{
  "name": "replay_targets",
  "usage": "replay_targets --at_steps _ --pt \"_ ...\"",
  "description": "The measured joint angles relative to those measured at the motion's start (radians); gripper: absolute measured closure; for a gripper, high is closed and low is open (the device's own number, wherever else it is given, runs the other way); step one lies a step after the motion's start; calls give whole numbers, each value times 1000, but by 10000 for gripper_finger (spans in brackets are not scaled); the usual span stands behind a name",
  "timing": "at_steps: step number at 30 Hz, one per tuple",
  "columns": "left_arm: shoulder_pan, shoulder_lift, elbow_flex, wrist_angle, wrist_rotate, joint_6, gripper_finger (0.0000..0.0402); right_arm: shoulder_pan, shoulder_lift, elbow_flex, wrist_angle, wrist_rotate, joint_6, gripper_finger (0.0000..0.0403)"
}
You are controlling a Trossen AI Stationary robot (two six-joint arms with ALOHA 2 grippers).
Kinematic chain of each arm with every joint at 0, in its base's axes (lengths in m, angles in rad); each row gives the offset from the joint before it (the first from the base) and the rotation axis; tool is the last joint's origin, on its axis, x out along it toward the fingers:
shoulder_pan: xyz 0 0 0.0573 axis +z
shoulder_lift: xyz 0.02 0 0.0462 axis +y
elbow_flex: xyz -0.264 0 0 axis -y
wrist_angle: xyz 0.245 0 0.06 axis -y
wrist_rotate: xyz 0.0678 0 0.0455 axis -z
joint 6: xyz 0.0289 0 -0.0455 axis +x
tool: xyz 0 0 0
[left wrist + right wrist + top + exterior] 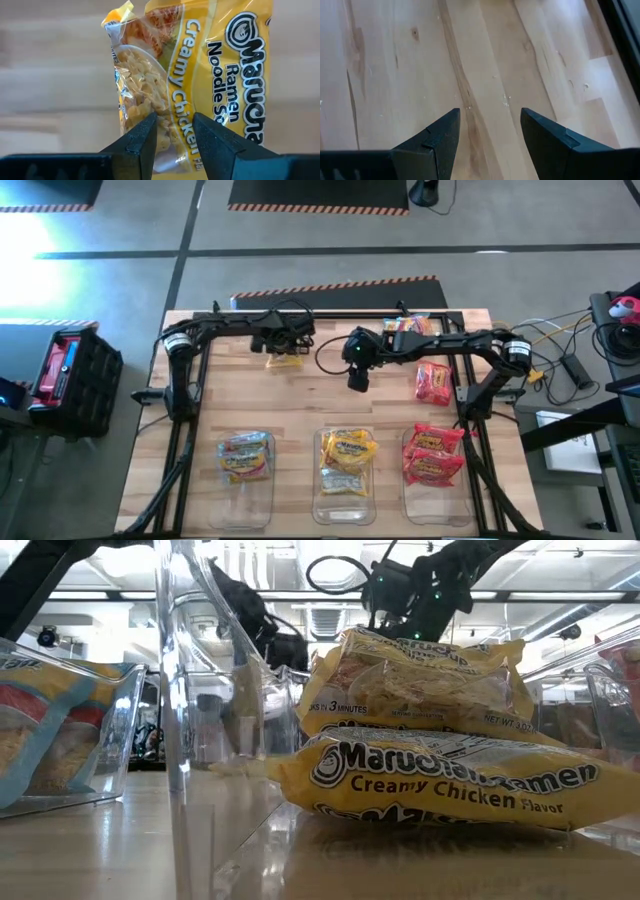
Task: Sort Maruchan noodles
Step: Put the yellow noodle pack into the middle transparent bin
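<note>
at the far edge of the desk [300,395], the left claw [172,137] was clenched on a yellow creamy chicken packet [200,75], fingers pinching its lower edge; whether the packet was lifted clear of the wood could not be told. the right claw [490,135] hung near the desk's middle, released, jaws apart over bare boards, holding nothing.

step in hand, as judged: pick-up of one yellow packet for sorting by colour. next move would call for carrying it toward the near edge and letting go over the middle bin [346,465], which held yellow packets already; the crinkly wrapper could slip in so narrow a pinch.

containers: three clear bins along the near edge. left bin [245,460] held a pale blue-multicoloured packet. middle bin held at least two yellow ones, stacked. right bin [432,460] held red packets.

unsorted yet: a red packet [432,383] beside the right arm, and mixed packets [412,328] at the far right corner.
</note>
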Motion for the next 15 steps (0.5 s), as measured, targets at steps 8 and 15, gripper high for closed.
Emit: replay_targets --at_steps 8,15 --pt "-83 0 14 126 118 -11 286 0 0 -20 2 0 36 204" --pt "-105 2 13 313 125 -41 286 0 0 -10 42 -1 173 204"
